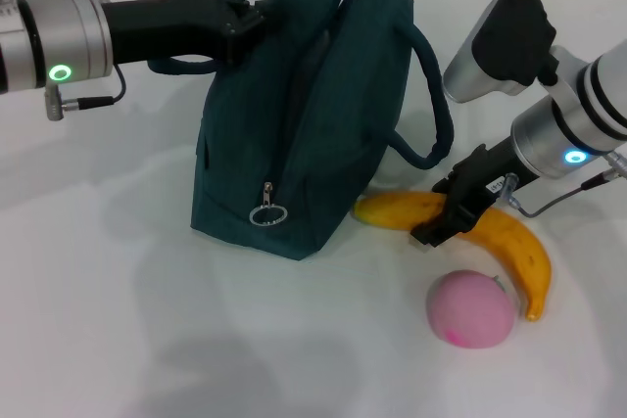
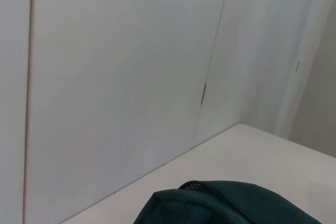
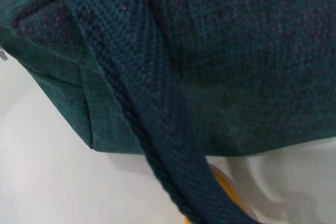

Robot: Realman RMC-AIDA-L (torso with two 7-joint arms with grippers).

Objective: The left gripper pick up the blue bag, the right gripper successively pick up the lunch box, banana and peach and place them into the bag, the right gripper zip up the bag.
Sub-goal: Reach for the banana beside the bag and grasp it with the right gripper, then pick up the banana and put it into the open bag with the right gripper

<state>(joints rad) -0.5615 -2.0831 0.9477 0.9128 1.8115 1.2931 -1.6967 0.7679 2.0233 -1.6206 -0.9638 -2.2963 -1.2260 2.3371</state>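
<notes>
Peach nearest, on the bench right-front of the blue bag. Left gripper pinches the bag's side wall near its top. Banana lies beside the bag's right base; right gripper straddles it, cannot tell if clamped. Lift level, clear the handle loop.

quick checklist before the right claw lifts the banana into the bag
1. Left claw holding the side wall of the blue bag: ok, bag is propped upright.
2. Bag mouth open to take the fruit: only partly, the opening shows as a narrow gap from above.
3. Right claw down at the banana: ok, it sits over the middle of it.
4. Fingers closed firmly on the banana: cannot tell.
5. Peach apart from the claw: ok, it lies just in front of the banana.
6. Lunch box already inside: cannot tell, none is visible.
</notes>
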